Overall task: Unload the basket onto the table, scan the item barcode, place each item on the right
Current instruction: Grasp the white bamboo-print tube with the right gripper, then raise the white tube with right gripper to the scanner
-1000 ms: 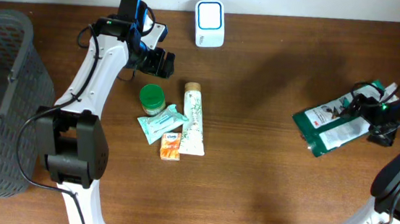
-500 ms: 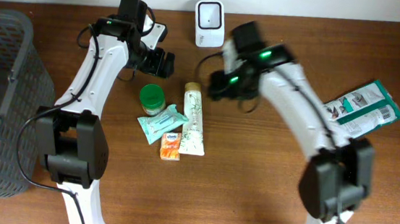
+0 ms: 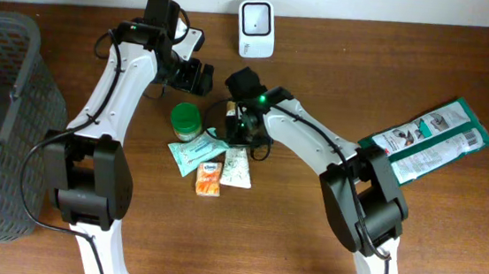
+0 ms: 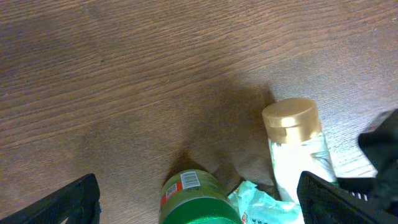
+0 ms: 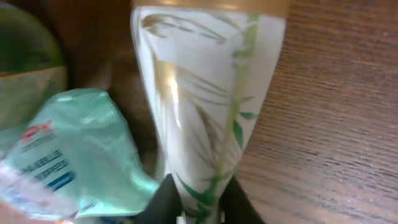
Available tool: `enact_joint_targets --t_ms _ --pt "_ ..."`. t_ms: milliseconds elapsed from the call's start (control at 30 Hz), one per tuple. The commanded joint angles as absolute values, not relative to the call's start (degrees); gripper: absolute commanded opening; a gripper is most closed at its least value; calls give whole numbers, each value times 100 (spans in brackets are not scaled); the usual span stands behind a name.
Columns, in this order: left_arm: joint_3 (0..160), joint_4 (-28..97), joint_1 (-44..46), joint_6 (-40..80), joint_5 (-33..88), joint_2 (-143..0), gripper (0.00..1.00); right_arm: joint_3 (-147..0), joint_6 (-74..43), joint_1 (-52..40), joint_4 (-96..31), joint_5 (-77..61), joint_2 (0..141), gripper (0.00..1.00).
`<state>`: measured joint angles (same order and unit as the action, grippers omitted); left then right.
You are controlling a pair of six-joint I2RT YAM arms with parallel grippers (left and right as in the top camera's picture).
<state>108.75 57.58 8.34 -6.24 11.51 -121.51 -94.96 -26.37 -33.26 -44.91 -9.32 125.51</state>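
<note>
1. The left end effector point(image 3: 195, 77) hangs near the far edge of the table, left of centre. Its fingers point(image 4: 68, 202) are spread wide apart and hold nothing. A green jar point(image 3: 186, 119) sits just on its near side.
2. The task's item, a white bamboo-print tube point(image 3: 237, 166) with a gold cap point(image 4: 290, 119), lies flat near the middle of the table. Its long axis runs from far edge to near edge, cap toward the far edge. A tissue packet point(image 3: 195, 150) touches its left side.
3. The right end effector point(image 3: 245, 133) sits directly over the tube and is clamped across its width, one finger on each long side. This arm is the nearer one, since it already grips the item.
4. The white barcode scanner point(image 3: 257, 18) stands at the far edge, beyond the cap end. The coming move likely carries the tube that way. No barcode on the tube is visible.
</note>
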Motion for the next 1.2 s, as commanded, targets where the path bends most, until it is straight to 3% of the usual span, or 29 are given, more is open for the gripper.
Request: enact_joint_targets --t_ms 0,67,167,233,300,333,400,467,500,533,567,633,733,900,1000,1167 --pt "10945 5756 814 -674 1153 -12195 99 -9277 -2401 -3011 -4644 -1205 12794 4" --pt "10945 5754 812 -676 1153 -12195 99 -9295 -1317 -2375 -4740 -2526 12766 4" --pt "10945 5754 814 -674 1151 -12195 99 -9284 -285 -1647 -5035 -2928 12801 4" --pt "10945 5754 814 -676 1153 -12195 99 -9279 506 -1203 -5065 -3918 12877 4" --pt "10945 5754 812 -674 1153 -12195 99 -9279 2176 -617 -5592 -6359 13013 4" --pt "10945 5754 812 -674 1153 -12195 99 -9279 2637 -554 -5916 -6696 13013 4" --pt "10945 5754 814 -676 1153 -12195 99 -9279 2799 -858 -6088 -6355 13133 4" --pt "10945 5754 814 -676 1153 -12195 99 -9279 1691 -1092 -5577 -5245 13244 10" --pt "10945 5754 814 -676 1151 -12195 99 -9325 705 -1000 -5282 -3854 13242 29" --pt "10945 5754 814 -674 1153 -12195 99 -9369 596 -897 -5310 -3400 13244 39" --pt "10945 5754 812 -674 1153 -12195 99 -9443 502 -733 -5374 -2759 13242 59" --pt "10945 5756 814 -676 1153 -12195 99 -9673 504 -493 -5487 -1988 13242 75" --pt "10945 5754 812 -674 1153 -12195 99 -10851 578 -349 -6423 -1406 13216 80" --pt "10945 5754 812 -676 1153 -12195 99 -12973 921 -867 -8698 -1387 13076 81" --pt "10945 5754 814 -674 1153 -12195 99 -12543 921 -899 -8969 -1411 13076 83" --pt "10945 5756 819 -676 1151 -12195 99 -10715 1761 -976 -8176 -3030 13076 80"
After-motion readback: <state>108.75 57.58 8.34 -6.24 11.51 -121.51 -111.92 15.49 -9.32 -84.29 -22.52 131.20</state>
